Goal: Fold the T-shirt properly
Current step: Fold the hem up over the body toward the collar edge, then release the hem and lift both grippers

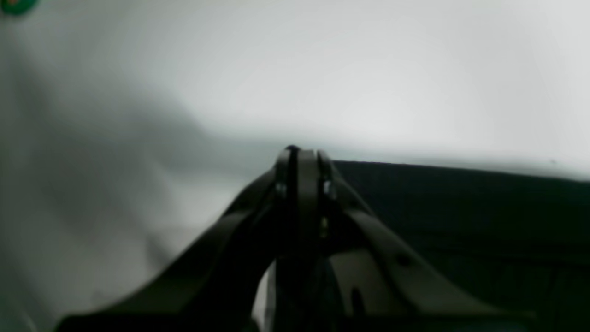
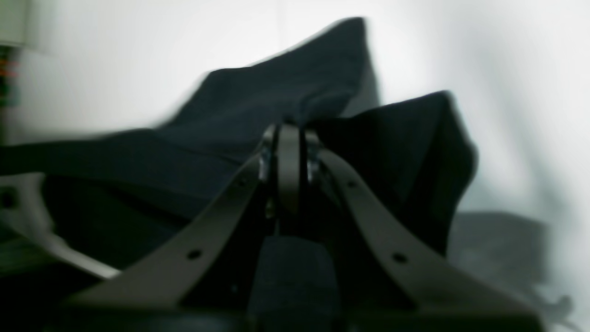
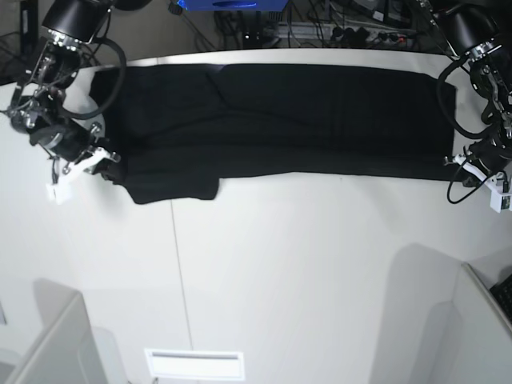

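A wide white surface carries the large plain black cloth T-shirt, cables behind. Wrist views alone show both jaws closed: right gripper pinching cloth, left gripper at its edge.

You will find no readable text, label, brand, number or sign in any view; the T-shirt shows you only plain black cloth, and beyond its far edge the blue thing may carry markings, but they are too blurred to tell
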Tool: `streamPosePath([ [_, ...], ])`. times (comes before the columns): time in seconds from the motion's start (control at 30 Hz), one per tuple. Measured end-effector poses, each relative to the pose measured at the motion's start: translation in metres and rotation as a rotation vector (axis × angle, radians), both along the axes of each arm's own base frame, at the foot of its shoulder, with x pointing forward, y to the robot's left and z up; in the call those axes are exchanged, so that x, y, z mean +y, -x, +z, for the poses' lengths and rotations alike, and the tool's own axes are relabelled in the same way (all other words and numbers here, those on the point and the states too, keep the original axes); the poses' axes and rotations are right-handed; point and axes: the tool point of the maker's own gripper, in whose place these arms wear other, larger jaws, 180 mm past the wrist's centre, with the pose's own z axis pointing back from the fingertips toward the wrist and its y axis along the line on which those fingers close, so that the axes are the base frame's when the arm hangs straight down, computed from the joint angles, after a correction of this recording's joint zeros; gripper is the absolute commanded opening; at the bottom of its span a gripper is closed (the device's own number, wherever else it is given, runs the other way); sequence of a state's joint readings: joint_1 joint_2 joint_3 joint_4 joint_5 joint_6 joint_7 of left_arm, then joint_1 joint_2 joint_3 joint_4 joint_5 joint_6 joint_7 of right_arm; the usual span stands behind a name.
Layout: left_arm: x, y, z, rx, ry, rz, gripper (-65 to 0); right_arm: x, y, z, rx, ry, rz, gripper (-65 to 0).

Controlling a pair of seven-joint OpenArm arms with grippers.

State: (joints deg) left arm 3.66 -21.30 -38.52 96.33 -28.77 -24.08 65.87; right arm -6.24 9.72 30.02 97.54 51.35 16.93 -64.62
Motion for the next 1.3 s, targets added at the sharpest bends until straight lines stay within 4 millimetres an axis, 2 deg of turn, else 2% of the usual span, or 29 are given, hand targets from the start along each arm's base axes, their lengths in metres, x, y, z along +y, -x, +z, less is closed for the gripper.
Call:
streamPosePath([
  [0.07, -0.001, 0.004, -0.002, 0.014, -0.002, -0.002, -65.0, -0.006, 0.008, 0.000, 0.016, -0.045, -0.045, -65.0],
  [0.23, -0.001, 0.014, -0.010, 0.048, -0.005, -0.005, -65.0, 0.001, 0.036, -0.013, 0.100, -0.165, -0.104, -65.0],
  [0.33, -0.001, 0.022, -0.015, 0.064, -0.009, -0.009, -65.0, 0.002, 0.039, -0.013, 0.103, -0.165, -0.103, -65.0],
  [0.47, -0.002, 0.039, -0.027, 0.114, -0.010, -0.008, -65.0, 0.006, 0.045, 0.004, 0.059, -0.133, -0.079, -65.0],
  [0.67, -0.006, 0.055, -0.025, 0.139, -0.047, -0.038, -65.0, 0.006, 0.066, -0.009, 0.118, -0.122, -0.080, -65.0],
  [0.97, -0.006, 0.069, -0.034, 0.179, -0.046, -0.037, -65.0, 0.008, 0.080, -0.018, 0.157, -0.128, -0.087, -65.0],
  [1.2, -0.005, 0.074, -0.036, 0.188, -0.050, -0.038, -65.0, 0.008, 0.081, -0.018, 0.158, -0.128, -0.087, -65.0],
  [1.23, -0.005, 0.077, -0.037, 0.194, -0.049, -0.038, -60.1, 0.008, 0.081, -0.018, 0.160, -0.129, -0.088, -64.2],
  [1.3, -0.004, 0.083, -0.040, 0.218, -0.052, -0.036, -45.7, 0.006, 0.084, -0.021, 0.187, -0.146, -0.127, -48.9],
])
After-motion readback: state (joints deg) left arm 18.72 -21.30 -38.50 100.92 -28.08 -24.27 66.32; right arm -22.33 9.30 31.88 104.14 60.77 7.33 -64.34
